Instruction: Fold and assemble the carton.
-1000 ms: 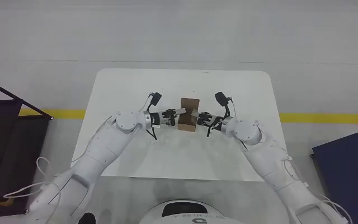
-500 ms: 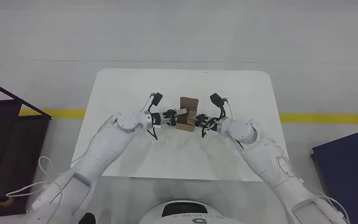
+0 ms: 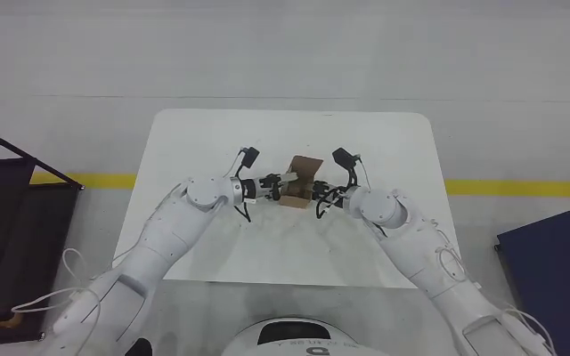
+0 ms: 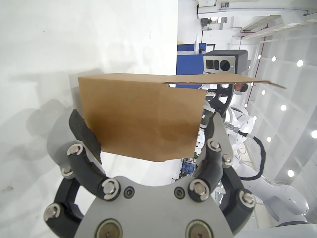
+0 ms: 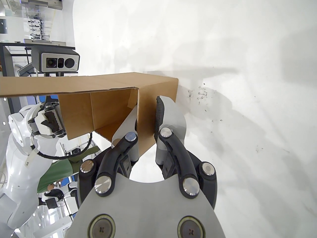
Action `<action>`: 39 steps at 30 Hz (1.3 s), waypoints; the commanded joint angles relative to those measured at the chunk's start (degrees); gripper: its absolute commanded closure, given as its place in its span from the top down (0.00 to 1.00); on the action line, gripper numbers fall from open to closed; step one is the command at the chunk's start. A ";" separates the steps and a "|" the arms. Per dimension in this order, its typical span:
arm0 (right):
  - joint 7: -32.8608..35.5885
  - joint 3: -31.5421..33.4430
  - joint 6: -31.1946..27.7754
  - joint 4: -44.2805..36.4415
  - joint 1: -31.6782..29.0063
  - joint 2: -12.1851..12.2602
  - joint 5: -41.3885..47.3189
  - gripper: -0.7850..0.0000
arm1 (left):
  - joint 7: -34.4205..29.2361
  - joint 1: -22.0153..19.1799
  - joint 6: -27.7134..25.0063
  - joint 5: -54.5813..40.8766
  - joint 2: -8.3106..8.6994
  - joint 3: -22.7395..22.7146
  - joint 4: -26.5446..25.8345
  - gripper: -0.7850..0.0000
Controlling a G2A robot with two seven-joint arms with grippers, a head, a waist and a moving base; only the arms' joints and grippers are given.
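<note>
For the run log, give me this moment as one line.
step: folding carton | left end effector: open around carton | right end effector: clamped on one wall | carton: partly open, flap sticking out

The left gripper (image 4: 146, 125) spans the carton (image 4: 143, 117) across its width. Its fingers (image 4: 83, 131) stand wide apart, one against each side edge of a brown panel that spans the gap between them. At the panel's far edge, beyond the fingertips, a thin flap (image 4: 223, 78) runs sideways past one finger, seen edge-on. Just behind that flap sits the wrist camera (image 4: 225, 63) of the right arm (image 4: 284, 199), which lies off to that finger's side. The white table (image 4: 74, 25) lies beyond the carton.
</note>
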 commanded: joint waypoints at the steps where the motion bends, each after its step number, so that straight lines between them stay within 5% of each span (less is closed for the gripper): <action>1: 0.03 0.64 0.33 -0.89 -0.40 0.19 -0.47 0.00 | 0.10 0.16 -0.42 -0.11 0.11 -0.55 -0.01 1.00; 11: 2.95 4.54 3.84 -7.80 -3.95 2.24 -10.32 0.00 | 0.76 4.71 -2.51 -1.06 2.60 -7.42 -4.28 1.00; 20: 6.62 7.39 6.83 -16.49 -8.52 4.20 -22.49 0.00 | -6.11 9.95 -1.11 -8.65 4.75 -14.25 -10.53 1.00; 37: 12.52 4.01 13.12 -18.75 -7.86 3.92 -32.47 0.00 | -6.07 11.51 2.33 -5.20 4.67 -12.74 -15.82 1.00; 38: 12.55 3.72 13.47 -18.49 -7.56 3.80 -32.56 0.01 | -6.31 11.38 3.09 -4.48 4.57 -12.11 -16.24 1.00; 39: 12.50 3.44 13.71 -18.32 -7.32 3.68 -32.58 0.24 | -6.42 11.22 3.82 -3.50 4.46 -11.37 -16.67 1.00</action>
